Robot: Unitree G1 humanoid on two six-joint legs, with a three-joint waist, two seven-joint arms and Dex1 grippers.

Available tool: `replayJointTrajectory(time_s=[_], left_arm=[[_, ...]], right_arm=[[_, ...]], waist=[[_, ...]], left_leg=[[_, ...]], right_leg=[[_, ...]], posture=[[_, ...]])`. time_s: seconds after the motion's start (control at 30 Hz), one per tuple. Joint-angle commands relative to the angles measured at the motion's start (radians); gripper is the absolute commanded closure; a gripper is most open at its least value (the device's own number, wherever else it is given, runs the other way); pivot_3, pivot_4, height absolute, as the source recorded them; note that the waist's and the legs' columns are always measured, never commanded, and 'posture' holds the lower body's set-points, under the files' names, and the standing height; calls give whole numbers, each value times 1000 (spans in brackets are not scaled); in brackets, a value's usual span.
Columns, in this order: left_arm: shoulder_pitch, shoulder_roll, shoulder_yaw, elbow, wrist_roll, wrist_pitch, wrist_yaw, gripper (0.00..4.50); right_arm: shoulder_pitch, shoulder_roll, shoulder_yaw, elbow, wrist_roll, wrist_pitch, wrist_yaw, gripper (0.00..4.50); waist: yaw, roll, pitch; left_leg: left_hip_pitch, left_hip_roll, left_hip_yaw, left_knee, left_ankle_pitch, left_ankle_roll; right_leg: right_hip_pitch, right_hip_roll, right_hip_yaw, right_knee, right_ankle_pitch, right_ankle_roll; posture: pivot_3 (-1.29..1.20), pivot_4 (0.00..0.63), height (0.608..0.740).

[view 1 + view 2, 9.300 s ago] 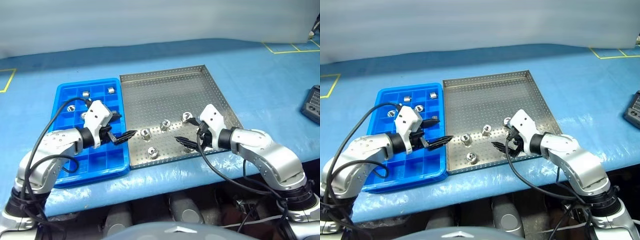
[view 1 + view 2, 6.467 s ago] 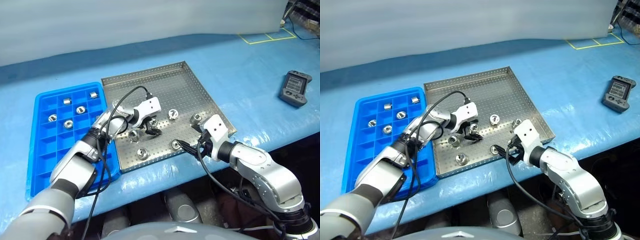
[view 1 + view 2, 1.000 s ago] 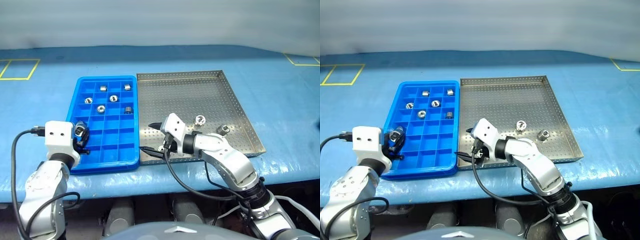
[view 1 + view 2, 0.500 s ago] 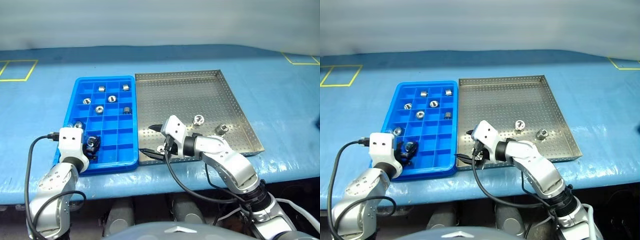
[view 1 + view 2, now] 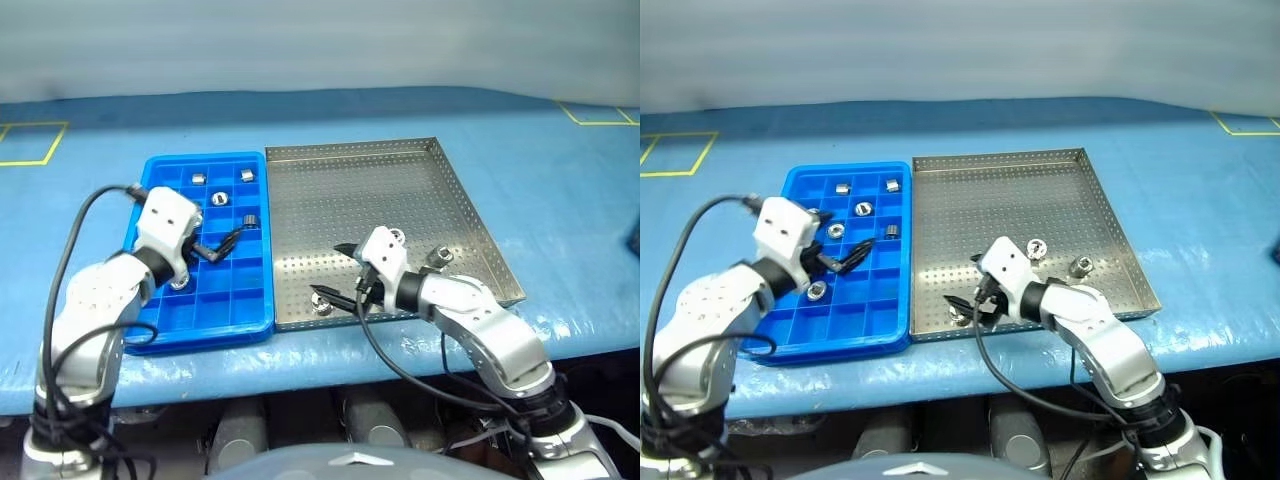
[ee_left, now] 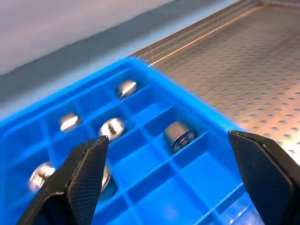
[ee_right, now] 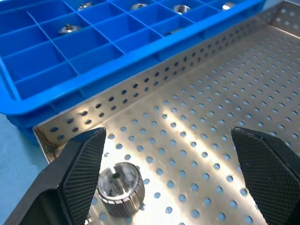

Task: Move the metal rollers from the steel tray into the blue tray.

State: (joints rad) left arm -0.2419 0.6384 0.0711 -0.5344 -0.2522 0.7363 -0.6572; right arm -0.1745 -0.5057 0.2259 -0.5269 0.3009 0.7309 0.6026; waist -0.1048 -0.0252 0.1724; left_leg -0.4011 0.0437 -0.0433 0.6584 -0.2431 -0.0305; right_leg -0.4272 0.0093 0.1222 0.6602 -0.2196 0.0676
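**Blue-covered table against a pale wall**

A long table (image 5: 560, 190) draped in a bright blue, slightly wrinkled sheet spans the whole scene, its front edge curling down over a dark space below. Yellow tape lines (image 5: 24, 142) mark a square outline at the far left corner (a matching one (image 5: 592, 113) sits at the far right). Behind the table rises a plain pale grey-white wall (image 5: 320, 45). Lighting is even and soft.

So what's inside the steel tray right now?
Three metal rollers: one near the front edge by the open right gripper, two toward the right side. The right arm covers part of the steel tray's floor; anything under it is hidden.
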Motion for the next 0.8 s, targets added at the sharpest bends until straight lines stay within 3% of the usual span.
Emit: replayJointTrajectory(time_s=[0.03,0.33,0.8], left_arm=[[-79,70,-111,100,17,-132,-150,65],[-317,111,-374,349,88,-279,-435,65],[-442,87,-578,470,217,-399,-661,65]], right_arm=[[11,-5,-37,-59,13,6,-18,0],[69,10,-62,-111,18,27,-68,0],[128,22,-78,-158,35,45,-119,0]], waist=[[-13,0,0],[-56,0,0],[-106,1,0]], left_leg=[[0,0,0,0,0,0],[0,0,-1,-3,0,0],[0,1,-1,-3,0,0]], right_leg=[[0,0,0,0,0,0],[-1,1,0,0,0,0],[-1,1,1,1,1,4]], posture=[[-139,150,740],[-199,150,740],[-236,150,740]])
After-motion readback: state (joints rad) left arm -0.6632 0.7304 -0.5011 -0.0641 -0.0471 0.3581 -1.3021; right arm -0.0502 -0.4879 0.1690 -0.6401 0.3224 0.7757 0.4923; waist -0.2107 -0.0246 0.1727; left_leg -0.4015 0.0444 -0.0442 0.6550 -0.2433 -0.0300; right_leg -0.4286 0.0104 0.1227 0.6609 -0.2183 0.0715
